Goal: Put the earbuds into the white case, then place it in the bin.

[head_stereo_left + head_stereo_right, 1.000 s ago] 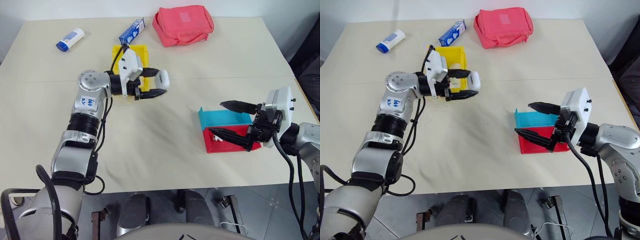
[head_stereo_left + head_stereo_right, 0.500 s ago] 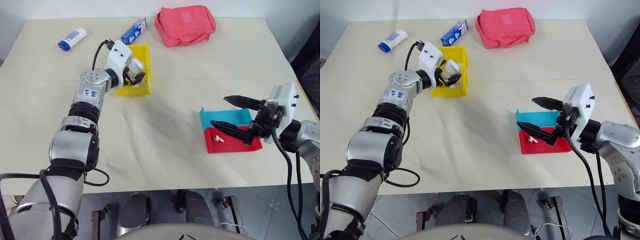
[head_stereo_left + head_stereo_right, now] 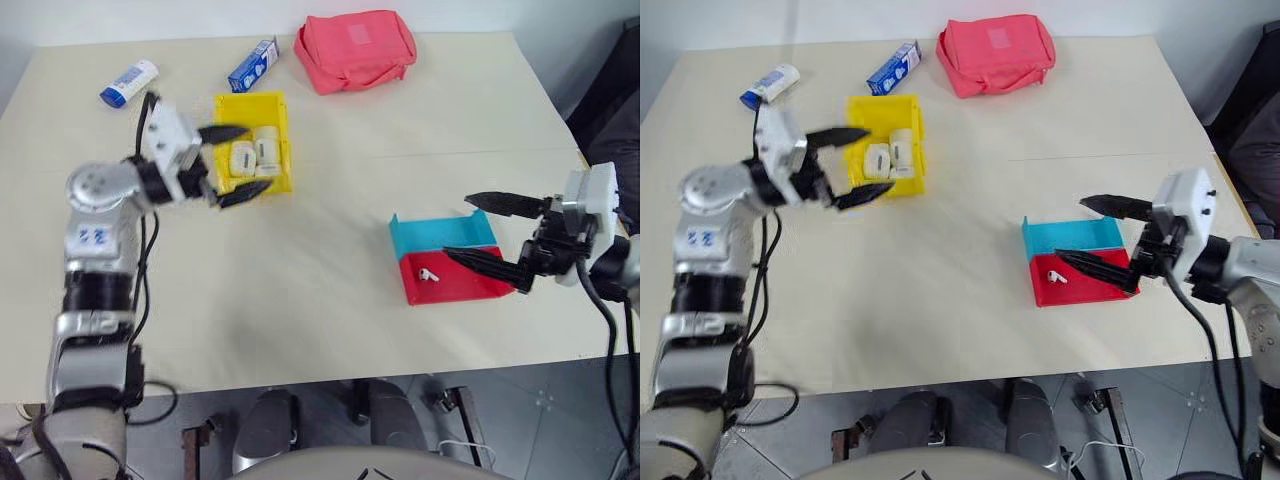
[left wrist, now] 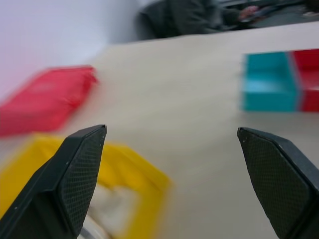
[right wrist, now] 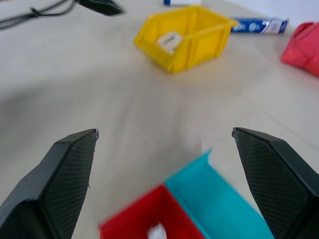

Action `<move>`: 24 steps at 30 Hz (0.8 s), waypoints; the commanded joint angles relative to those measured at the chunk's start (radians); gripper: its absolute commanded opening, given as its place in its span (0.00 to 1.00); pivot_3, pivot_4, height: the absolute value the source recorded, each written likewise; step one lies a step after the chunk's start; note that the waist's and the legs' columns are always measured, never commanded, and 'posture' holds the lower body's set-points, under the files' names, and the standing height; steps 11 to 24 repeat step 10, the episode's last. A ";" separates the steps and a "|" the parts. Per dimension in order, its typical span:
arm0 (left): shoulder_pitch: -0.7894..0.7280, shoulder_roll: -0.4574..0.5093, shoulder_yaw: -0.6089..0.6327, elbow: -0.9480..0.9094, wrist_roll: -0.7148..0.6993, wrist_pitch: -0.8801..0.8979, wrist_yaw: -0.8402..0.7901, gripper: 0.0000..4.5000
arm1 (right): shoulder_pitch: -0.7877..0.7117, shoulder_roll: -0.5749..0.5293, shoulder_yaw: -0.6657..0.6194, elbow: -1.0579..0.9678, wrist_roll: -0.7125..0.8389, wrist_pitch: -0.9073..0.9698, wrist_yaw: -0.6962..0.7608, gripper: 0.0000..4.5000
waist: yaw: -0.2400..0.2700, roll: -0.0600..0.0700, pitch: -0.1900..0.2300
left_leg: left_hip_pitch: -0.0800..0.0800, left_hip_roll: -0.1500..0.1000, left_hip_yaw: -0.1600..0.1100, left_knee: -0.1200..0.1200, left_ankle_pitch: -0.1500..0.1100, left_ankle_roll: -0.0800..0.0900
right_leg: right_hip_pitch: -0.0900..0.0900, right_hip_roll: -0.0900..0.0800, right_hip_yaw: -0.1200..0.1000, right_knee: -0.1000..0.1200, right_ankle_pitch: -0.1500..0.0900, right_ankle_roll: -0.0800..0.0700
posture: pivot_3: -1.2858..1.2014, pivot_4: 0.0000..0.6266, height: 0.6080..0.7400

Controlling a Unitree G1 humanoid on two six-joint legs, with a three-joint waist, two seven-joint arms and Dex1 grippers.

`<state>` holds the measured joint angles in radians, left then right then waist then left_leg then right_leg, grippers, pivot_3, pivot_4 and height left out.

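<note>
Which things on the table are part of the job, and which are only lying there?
Part of the job: yellow bin; white cases inside it; one earbud in the red tray.

Only lying there: blue tray; pink pouch; blue box; white tube.

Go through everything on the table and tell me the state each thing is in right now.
left gripper: open, empty
right gripper: open, empty
white case: in the yellow bin
earbud: lying in the red tray
blue tray: empty
red pouch: closed
</note>
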<state>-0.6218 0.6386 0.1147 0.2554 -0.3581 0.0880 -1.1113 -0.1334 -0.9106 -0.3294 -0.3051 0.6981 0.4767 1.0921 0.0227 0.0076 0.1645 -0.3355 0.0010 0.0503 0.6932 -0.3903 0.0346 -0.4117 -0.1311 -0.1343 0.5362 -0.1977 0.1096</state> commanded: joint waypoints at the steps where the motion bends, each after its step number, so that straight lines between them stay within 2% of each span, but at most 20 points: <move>1: 0.067 0.066 0.065 -0.105 -0.088 0.061 -0.058 0.99 | 0.022 -0.039 -0.043 0.050 -0.029 -0.077 0.095 1.00 | 0.006 0.000 0.000 | 0.000 0.000 -0.001 0.000 0.000 0.000 | 0.001 0.000 0.000 0.000 0.000 0.000 | 0.52 0.24 1.00; 8: 0.237 0.153 0.129 -0.148 -0.165 0.116 -0.159 0.99 | 0.074 -0.089 -0.029 0.166 -0.119 -0.163 0.191 1.00 | 0.002 0.001 0.000 | 0.000 -0.001 -0.001 0.000 -0.002 0.001 | 0.000 -0.001 0.000 0.000 -0.001 -0.001 | 0.52 0.24 1.00; 24: 0.242 0.151 0.137 -0.153 -0.182 0.134 -0.159 0.99 | 0.061 -0.085 -0.025 0.171 -0.119 -0.159 0.189 1.00 | 0.002 0.001 0.000 | 0.001 0.000 0.000 0.000 -0.001 0.000 | 0.000 -0.001 0.001 0.000 -0.001 -0.001 | 0.52 0.24 1.00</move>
